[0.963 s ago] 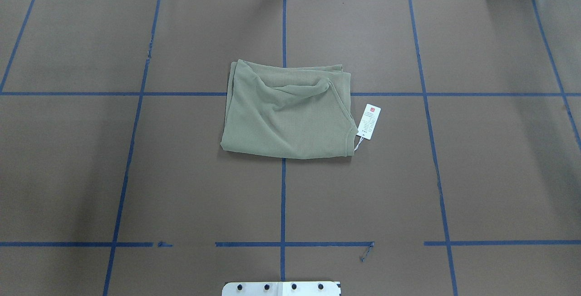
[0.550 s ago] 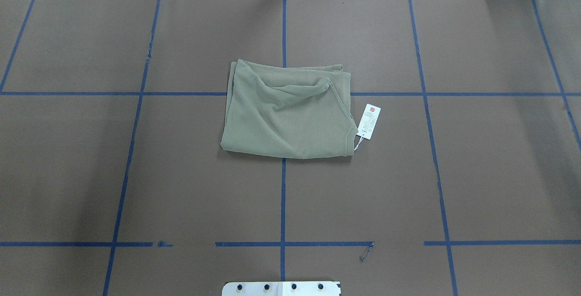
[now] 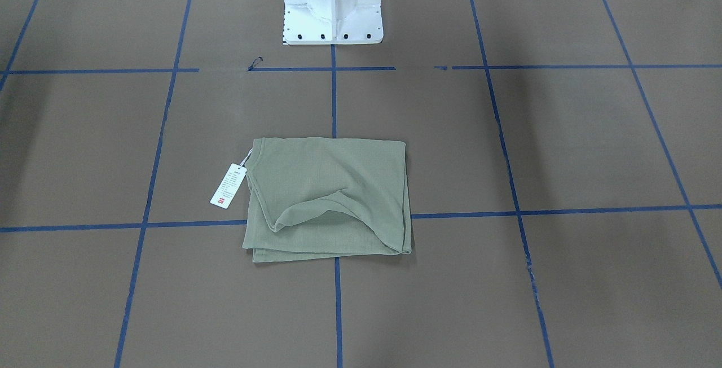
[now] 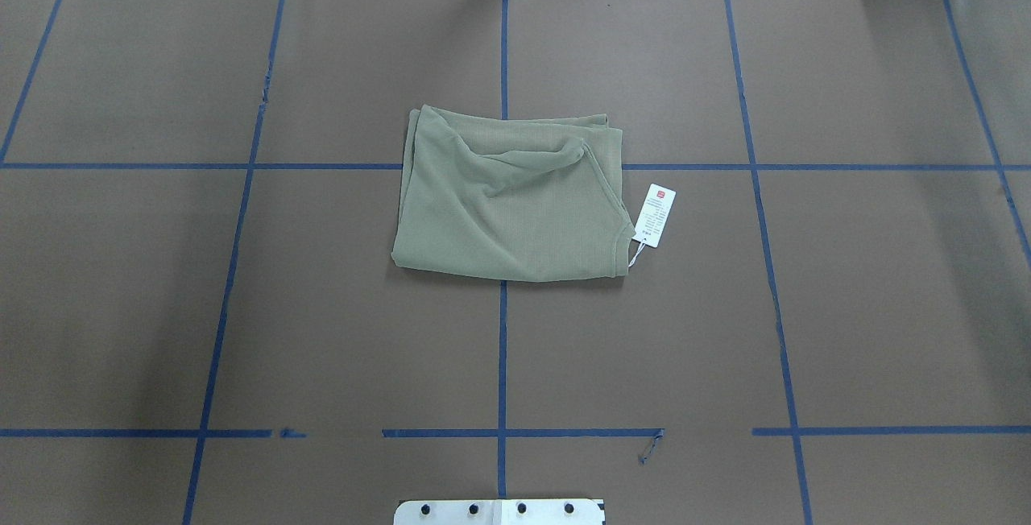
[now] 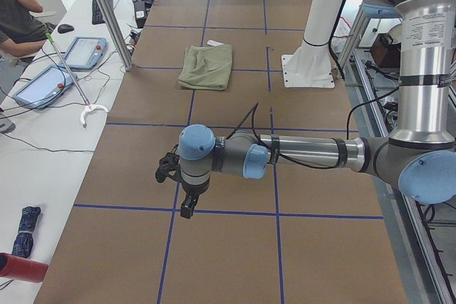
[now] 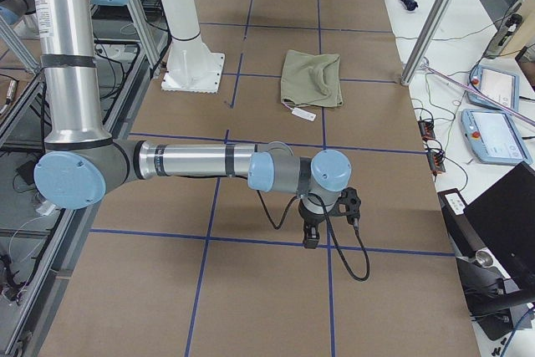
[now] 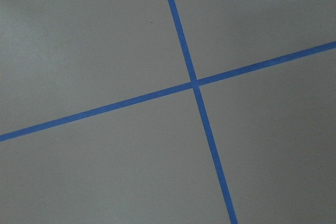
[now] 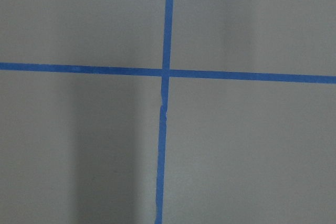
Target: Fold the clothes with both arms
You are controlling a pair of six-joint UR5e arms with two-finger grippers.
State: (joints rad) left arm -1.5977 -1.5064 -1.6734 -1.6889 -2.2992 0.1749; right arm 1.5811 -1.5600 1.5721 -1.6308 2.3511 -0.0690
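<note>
The clothes are one sage-green shirt [image 4: 507, 199], folded into a rough rectangle at the middle of the brown table, with one fold ruffled on top [image 3: 330, 198]. Its white hang tag [image 4: 655, 216] with a red mark lies on the table beside it. Both arms are far from it. The left arm [image 5: 306, 153] reaches out low over the table's left end, its gripper [image 5: 187, 208] pointing down. The right arm [image 6: 192, 160] does the same at the right end, its gripper [image 6: 311, 236] also pointing down. I cannot tell whether either gripper is open or shut. Both wrist views hold only table and tape.
The white pedestal base [image 3: 333, 4] stands on the robot's side of the table. Blue tape lines [image 4: 503, 348] grid the brown surface. Beyond the far edge are metal posts [image 5: 107, 12], tablets [image 5: 43, 83] and a seated person [image 5: 18, 23].
</note>
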